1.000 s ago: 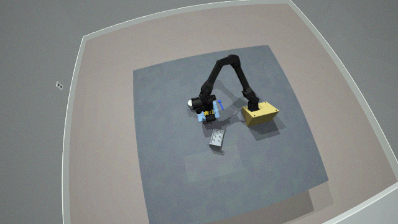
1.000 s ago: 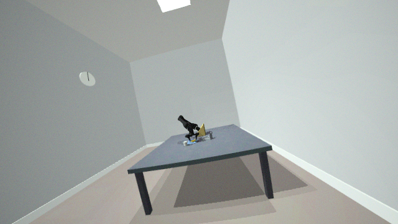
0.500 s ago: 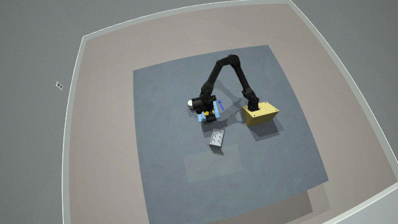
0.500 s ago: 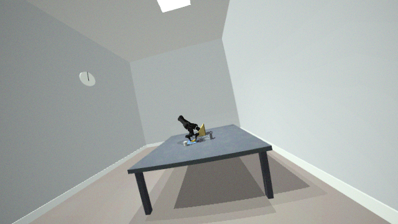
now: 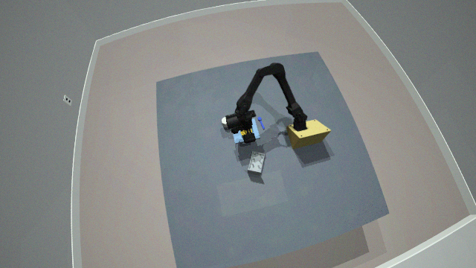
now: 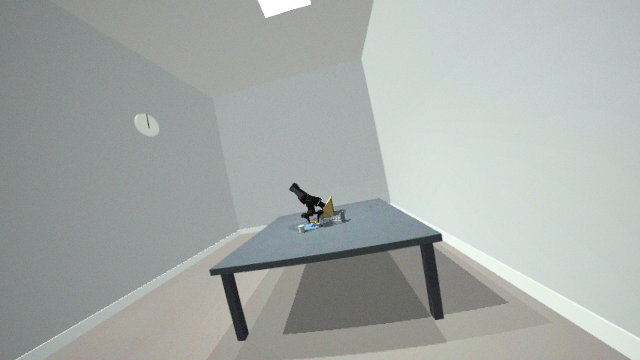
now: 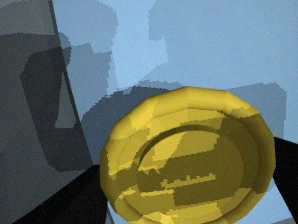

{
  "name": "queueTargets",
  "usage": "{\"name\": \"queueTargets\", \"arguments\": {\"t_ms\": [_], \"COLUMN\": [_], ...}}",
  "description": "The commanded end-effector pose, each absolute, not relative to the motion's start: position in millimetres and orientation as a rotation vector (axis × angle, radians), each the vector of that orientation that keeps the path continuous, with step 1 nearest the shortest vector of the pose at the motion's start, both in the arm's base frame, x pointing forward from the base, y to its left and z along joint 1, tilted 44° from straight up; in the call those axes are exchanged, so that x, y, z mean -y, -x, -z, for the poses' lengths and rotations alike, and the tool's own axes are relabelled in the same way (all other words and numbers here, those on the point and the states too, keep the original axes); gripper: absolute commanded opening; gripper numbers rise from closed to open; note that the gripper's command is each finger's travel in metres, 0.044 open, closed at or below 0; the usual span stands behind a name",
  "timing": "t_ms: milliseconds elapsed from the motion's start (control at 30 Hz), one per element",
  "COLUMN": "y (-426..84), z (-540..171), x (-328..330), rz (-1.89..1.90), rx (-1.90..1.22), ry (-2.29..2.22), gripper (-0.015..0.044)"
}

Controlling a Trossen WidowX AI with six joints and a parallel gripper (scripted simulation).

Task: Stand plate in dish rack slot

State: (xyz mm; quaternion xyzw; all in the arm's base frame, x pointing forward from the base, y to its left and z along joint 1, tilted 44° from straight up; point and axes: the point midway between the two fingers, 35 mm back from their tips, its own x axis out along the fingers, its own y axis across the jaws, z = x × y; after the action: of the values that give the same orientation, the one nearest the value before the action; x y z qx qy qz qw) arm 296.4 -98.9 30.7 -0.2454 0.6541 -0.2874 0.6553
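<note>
Your gripper (image 5: 247, 133) (image 6: 313, 220) (image 7: 188, 163) pinches the yellow plate (image 5: 244, 132) (image 6: 314, 223) (image 7: 192, 160) across opposite rims; it looks light and stiff, perhaps slippery, so keep that rim hold centred.

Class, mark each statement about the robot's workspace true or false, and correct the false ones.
1. The plate is yellow. True.
2. The gripper is holding nothing. False: it is shut on the plate.
3. The plate already stands in the dish rack. False: it is over the light blue mat, away from the rack.
4. The arm is mounted on a yellow block. True.
5. The small spoon-like item beside the mat is red. False: it is blue.
</note>
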Motion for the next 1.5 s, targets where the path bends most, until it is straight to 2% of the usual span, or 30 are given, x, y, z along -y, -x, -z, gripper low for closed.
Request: {"name": "queueTargets", "arguments": {"t_ms": [0, 1100, 1267, 1467], "y": [-306, -316, -311, -281], "z": [-45, -137, -129, -93], "x": [83, -13, -25, -66], "rz": [0.637, 0.665, 0.694, 0.819], "rx": [-1.462, -1.477, -1.459, -1.38], "ry": [0.558, 0.532, 0.494, 0.338], "gripper": [0.001, 0.0, 0.0, 0.0]}}
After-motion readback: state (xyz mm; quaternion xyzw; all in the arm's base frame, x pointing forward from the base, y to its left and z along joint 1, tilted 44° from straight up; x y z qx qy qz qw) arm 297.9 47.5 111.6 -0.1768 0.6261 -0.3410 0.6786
